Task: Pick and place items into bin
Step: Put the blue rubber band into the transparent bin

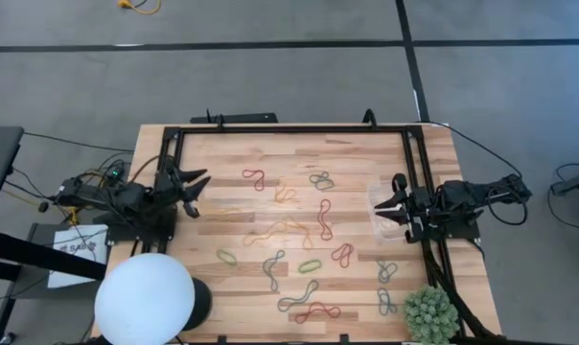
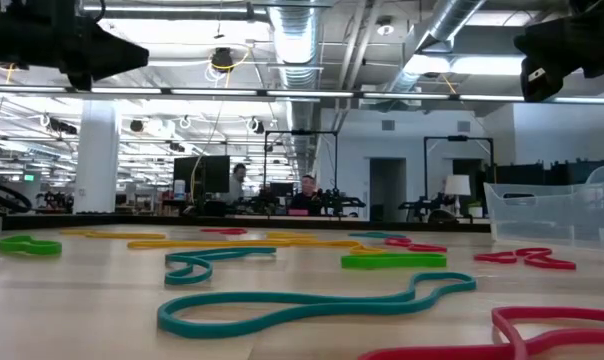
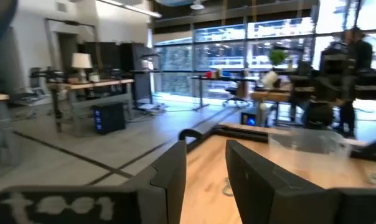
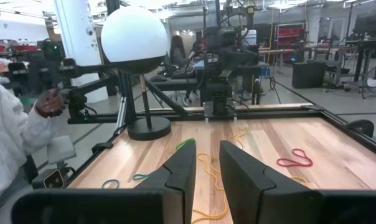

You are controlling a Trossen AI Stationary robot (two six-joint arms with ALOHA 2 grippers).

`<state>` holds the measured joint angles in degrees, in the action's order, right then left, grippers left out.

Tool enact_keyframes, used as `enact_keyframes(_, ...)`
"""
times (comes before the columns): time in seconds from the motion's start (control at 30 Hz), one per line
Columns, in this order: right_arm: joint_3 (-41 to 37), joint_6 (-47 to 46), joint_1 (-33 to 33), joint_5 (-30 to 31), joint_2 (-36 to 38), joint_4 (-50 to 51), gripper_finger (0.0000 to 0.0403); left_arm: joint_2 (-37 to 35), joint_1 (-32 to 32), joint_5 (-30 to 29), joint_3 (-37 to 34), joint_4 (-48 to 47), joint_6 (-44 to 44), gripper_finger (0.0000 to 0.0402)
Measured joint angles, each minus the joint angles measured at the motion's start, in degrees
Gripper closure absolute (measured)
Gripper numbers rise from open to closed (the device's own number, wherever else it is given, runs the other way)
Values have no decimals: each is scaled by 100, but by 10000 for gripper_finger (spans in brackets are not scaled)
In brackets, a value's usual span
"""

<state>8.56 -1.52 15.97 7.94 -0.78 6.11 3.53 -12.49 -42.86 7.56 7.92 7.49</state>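
Observation:
Many rubber-band loops lie flat on the wooden table: red (image 1: 254, 178), orange (image 1: 280, 230), grey (image 1: 321, 179), green (image 1: 310, 265), teal (image 1: 274, 268); the low view shows a teal one (image 2: 312, 303) close up. The clear bin (image 1: 382, 213) stands near the right edge; it also shows in the low view (image 2: 552, 212). My right gripper (image 1: 396, 202) is open and empty, held above the bin's right side. My left gripper (image 1: 196, 190) is open and empty, raised over the table's left edge, clear of the bands.
A white globe lamp (image 1: 144, 297) stands at the near left corner and a spiky green plant (image 1: 430, 314) at the near right. A black frame (image 1: 289, 128) runs along the table's edges. A person's white sleeve (image 4: 10, 140) shows beyond the table's near side.

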Motion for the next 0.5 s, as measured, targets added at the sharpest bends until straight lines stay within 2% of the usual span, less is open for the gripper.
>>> enact_keyframes(0.13, 2, 0, 2, 0, -1, 5, 337, 296, 414, 119, 326, -3, -37, 297)
enact_keyframes(0.33, 0, 0, 0, 0, -2, 29, 337, 993, 806, 731, 1179, -302, 0, 297)
enact_keyframes(0.5, 0, 330, 2, 2, 0, 31, 337, 1820, 1081, 763, 1905, -836, -131, 297)
